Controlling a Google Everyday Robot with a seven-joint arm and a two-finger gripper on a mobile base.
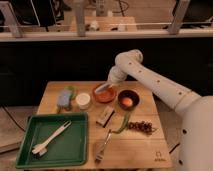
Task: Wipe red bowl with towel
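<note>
The red bowl [106, 94] sits on the wooden table [75, 90] at the back middle. My gripper [103, 87] reaches down from the white arm [150, 80] toward the bowl's left part, with something pale, likely the towel [101, 88], at its tip over the bowl. The gripper's tip is in view above the bowl.
A dark bowl with an orange item [128, 100] stands right of the red bowl. A white cup [83, 100] and a blue-green sponge [65, 97] are to the left. A green tray [30, 150] with a white brush sits front left. A fork [102, 147], green pepper [123, 123] and grapes [141, 127] lie in front.
</note>
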